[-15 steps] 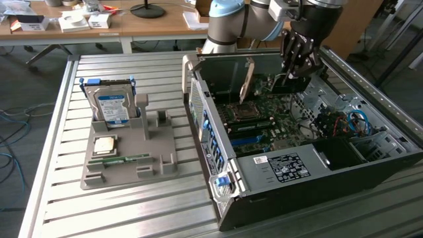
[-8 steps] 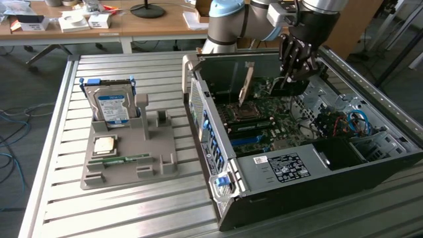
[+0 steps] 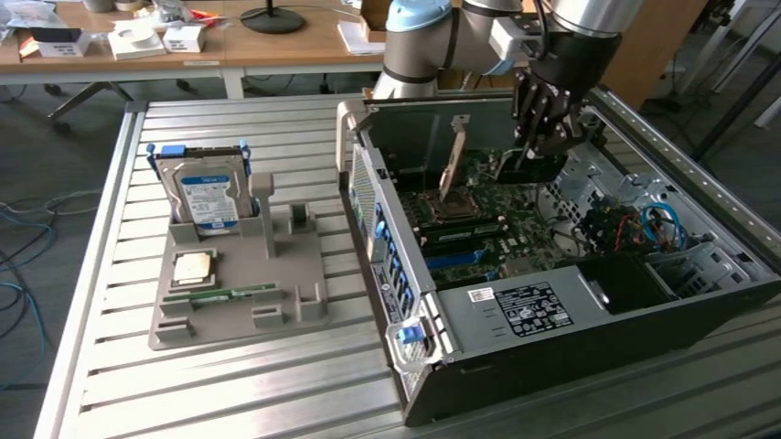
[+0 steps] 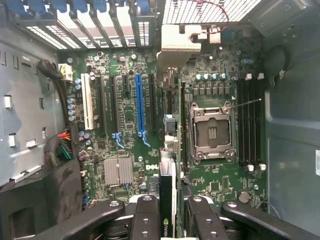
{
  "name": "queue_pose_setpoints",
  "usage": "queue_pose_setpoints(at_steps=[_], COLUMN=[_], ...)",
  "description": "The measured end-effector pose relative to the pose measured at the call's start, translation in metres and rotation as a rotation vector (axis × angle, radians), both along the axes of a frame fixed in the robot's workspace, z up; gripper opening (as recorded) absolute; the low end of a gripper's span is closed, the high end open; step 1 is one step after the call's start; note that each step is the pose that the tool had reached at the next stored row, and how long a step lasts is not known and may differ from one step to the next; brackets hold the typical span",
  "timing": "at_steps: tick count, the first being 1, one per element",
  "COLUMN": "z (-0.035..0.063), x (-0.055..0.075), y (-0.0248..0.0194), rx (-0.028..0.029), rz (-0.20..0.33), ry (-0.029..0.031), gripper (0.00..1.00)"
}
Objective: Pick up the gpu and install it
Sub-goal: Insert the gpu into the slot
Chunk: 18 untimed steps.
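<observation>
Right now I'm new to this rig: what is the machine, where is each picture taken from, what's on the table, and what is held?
The machine is a robot arm with a gripper at its tip. The exterior view comes from a camera off the arm; the wrist view from one on the arm, looking past the fingers at the motherboard. On the table sit an open PC case and a grey holder with a hard drive, a chip and a memory stick. The gripper is inside the case, shut on the gpu, edge-on over the motherboard.
</observation>
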State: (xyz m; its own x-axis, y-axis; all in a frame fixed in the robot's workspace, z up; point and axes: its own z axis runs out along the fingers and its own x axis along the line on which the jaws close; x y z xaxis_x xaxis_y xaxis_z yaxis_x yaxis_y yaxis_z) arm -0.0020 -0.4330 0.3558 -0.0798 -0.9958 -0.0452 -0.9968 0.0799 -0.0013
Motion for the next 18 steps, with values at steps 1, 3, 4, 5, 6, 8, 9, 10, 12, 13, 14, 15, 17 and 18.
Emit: queue_pose_setpoints(at_steps=[1,3,4,5,6,8,9,10,12,13,14,15,17,18], z=[-0.0004,-0.0004,-0.0004,-0.0004,-0.0005,-0.0006,-0.0006,-0.0005,-0.0005,-0.0005,-0.0005,-0.0005,-0.0005,-0.0005], x=[0.0000,0.0000,0.0000,0.0000,0.0000,-0.0001,-0.0001,0.0000,0.0000,0.0000,0.0000,0.0000,0.0000,0.0000], y=[0.0000,0.0000,0.0000,0.0000,0.0000,-0.0007,-0.0013,-0.0020,-0.0036,-0.0046,-0.0056,-0.0065,-0.0085,-0.0094], rx=[-0.0001,-0.0003,-0.0002,-0.0002,-0.0001,0.0003,0.0001,-0.0001,0.0000,-0.0001,0.0000,0.0000,0.0000,0.0000], rz=[0.000,0.000,0.000,0.000,0.000,0.000,0.000,0.000,0.000,0.000,0.000,0.000,0.000,0.000], ry=[0.0000,0.0000,0.0000,0.0000,0.0000,-0.0001,-0.0001,0.0000,0.0000,0.0001,0.0000,0.0000,0.0000,0.0000], gripper=[0.26,0.26,0.26,0.26,0.26,0.26,0.26,0.26,0.26,0.26,0.26,0.26,0.26,0.26])
